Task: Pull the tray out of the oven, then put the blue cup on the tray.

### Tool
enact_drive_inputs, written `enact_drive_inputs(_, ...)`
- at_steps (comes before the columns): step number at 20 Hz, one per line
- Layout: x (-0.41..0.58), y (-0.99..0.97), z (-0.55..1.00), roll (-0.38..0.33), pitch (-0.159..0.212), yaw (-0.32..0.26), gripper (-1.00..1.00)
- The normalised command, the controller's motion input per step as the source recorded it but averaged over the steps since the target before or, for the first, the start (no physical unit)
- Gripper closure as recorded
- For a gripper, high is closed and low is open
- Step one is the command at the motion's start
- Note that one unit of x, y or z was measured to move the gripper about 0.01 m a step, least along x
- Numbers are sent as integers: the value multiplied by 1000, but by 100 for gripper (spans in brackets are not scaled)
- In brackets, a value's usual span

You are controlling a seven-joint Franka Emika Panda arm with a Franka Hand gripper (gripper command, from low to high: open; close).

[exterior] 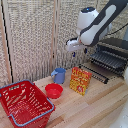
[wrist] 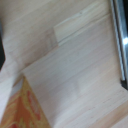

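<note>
- red basket [exterior: 24,104] nearest the camera, at the exterior view's left on the wooden surface [exterior: 95,107]; not part of the task
- red bowl [exterior: 53,90] just behind the basket, upright, open side up
- snack box [exterior: 80,80], orange-yellow, standing tilted beside the bowl; its corner [wrist: 22,107] shows in the wrist view
- blue cup [exterior: 59,75] upright on the surface, behind the bowl, well apart from the oven; handle looks to point toward the exterior view's left, hard to be sure. Likely light, stiff plastic, a bit slick; take it by the rim wall or the handle
- tray [exterior: 109,60] sits partly forward over the dropped oven door [exterior: 96,73]; bars run front to back, long axis across the oven's width. Probably stiff metal, some weight; hook or pinch the front bar near the middle
- oven [exterior: 116,44] at the exterior view's right, door down
- pincer [exterior: 74,49] hangs above the surface between cup and oven, holding nothing; open wide
</note>
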Motion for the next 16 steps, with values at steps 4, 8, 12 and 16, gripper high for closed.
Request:
enact_drive_inputs(4, 426, 197, 313, 246, 83, -59, -100)
enact_drive_inputs(8, 508, 65, 249, 260, 112, -55, -100)
enact_drive_inputs(12, 548, -134, 227, 276, 115, -54, -100)
enact_drive_inputs(16, 509, -201, 279, 270, 62, -67, -100)
